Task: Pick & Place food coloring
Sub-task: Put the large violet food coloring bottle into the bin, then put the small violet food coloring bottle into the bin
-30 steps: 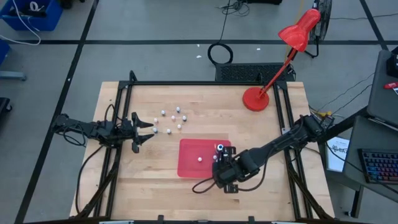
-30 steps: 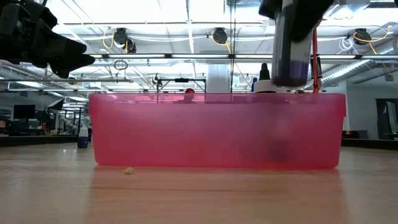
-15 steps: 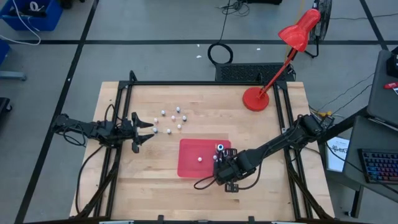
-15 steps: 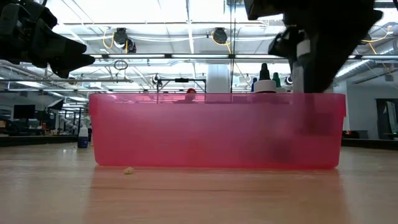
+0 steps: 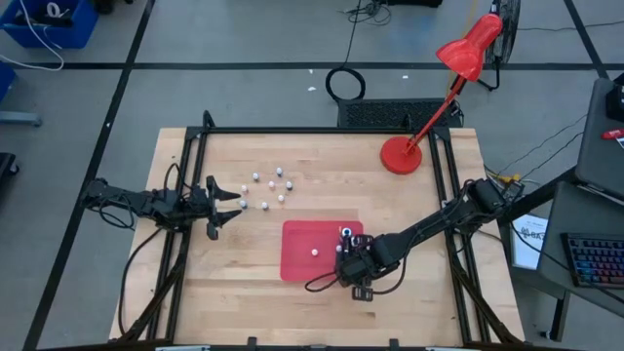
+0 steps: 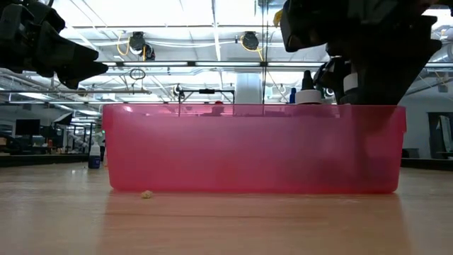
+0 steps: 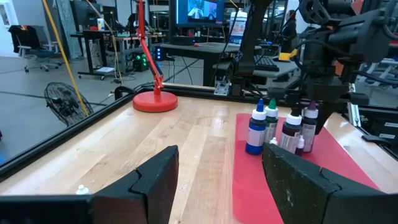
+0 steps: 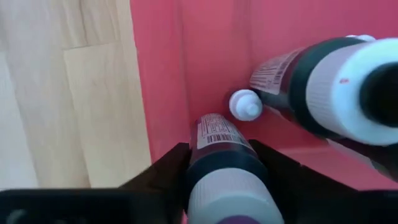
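Food coloring bottle (image 8: 225, 163): your right gripper (image 5: 353, 273) is opening its fingers (image 8: 163, 168) around it, over the red tray (image 5: 297, 255).
Other bottles (image 7: 256, 127): standing in the tray's right end; more bottles (image 5: 270, 185) lie loose on the counter (image 5: 322, 161).
Left gripper (image 5: 220, 202): fingers spread, empty, beside the loose ones.

Grey floor (image 5: 244, 39) with dark seam lines, wooden table (image 5: 322, 156), red desk lamp (image 5: 444, 93) at its far right corner, blue bin (image 5: 49, 21), keyboard (image 5: 595, 258), floor fan (image 7: 65, 102), office chair (image 7: 28, 43), ceiling strip lights (image 6: 177, 32)
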Controlling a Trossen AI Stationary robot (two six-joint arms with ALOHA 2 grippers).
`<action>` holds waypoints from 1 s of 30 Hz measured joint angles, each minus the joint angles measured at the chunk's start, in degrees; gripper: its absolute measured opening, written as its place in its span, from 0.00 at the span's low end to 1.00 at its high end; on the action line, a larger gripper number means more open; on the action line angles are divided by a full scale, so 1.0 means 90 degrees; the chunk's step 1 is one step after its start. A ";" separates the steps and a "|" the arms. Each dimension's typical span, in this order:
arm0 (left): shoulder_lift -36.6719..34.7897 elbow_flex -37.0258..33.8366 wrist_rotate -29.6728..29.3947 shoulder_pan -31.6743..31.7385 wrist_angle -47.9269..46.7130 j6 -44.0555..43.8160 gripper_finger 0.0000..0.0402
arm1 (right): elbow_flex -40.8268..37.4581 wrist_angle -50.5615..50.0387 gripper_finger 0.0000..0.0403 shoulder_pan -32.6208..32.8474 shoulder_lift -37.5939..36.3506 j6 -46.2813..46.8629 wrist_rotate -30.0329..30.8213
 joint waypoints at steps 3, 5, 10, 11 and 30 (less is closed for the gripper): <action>-0.0001 0.0000 0.0000 0.0001 0.0000 0.0000 0.58 | -0.0005 0.0002 0.51 0.0000 0.0000 0.0189 0.0006; -0.0001 0.0000 0.0000 0.0000 0.0000 0.0000 0.58 | -0.0005 0.0004 0.58 0.0000 -0.0017 0.0401 0.0002; -0.0002 0.0000 0.0000 0.0000 0.0000 0.0000 0.58 | -0.0005 -0.0009 0.65 0.0019 -0.0116 0.0666 0.0000; -0.0001 0.0000 0.0000 0.0001 0.0000 0.0000 0.58 | -0.0005 0.0011 0.65 0.0019 -0.0140 0.0673 0.0000; -0.0001 0.0000 0.0000 -0.0001 -0.0002 0.0000 0.58 | -0.0005 0.0114 0.61 0.0193 -0.3031 0.1849 -0.0818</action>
